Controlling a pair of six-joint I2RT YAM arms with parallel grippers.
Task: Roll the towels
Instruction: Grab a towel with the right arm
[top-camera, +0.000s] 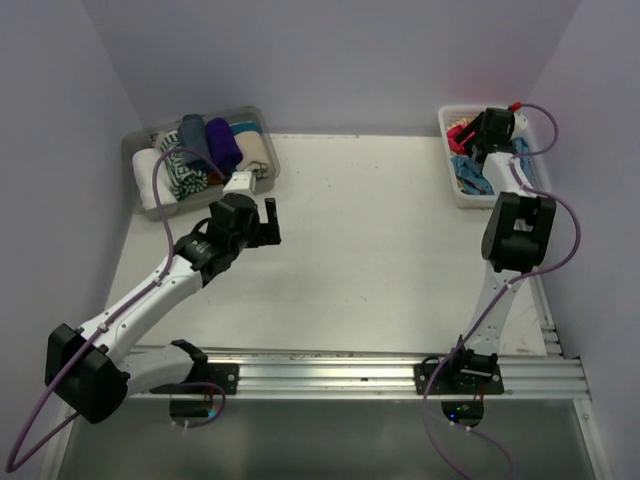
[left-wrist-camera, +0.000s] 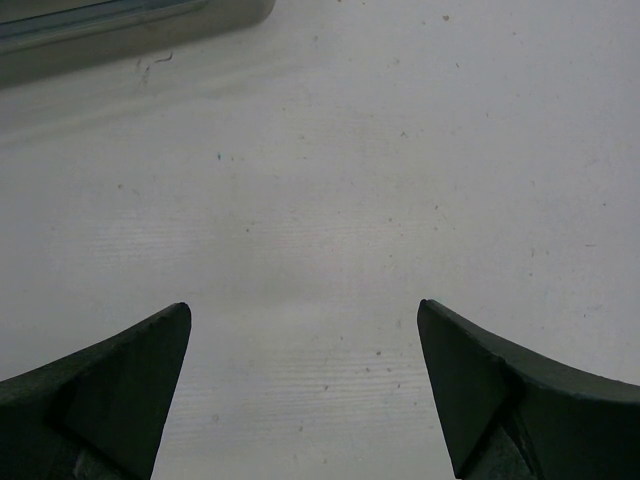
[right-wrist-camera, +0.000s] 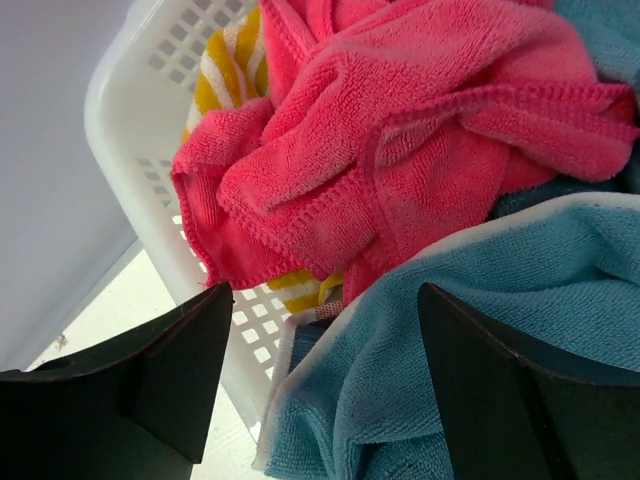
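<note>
Right wrist view looks onto a crumpled hot pink terry towel (right-wrist-camera: 400, 130), heaped in a white plastic lattice basket (right-wrist-camera: 140, 110) over a mustard-yellow, white-striped towel (right-wrist-camera: 225, 70) and beside a light blue terry towel (right-wrist-camera: 480, 330). The right gripper (right-wrist-camera: 325, 295) hovers just above the heap, jaws spread wide, holding nothing. The step in hand looks like fetching an unrolled towel; the next move calls for lowering onto a raised pink fold and pinching that towel alone. The left gripper (left-wrist-camera: 302, 308) hangs wide open and empty over the white table (top-camera: 370, 230), near a clear plastic tray (top-camera: 262, 120) of rolled towels (top-camera: 200, 150).
</note>
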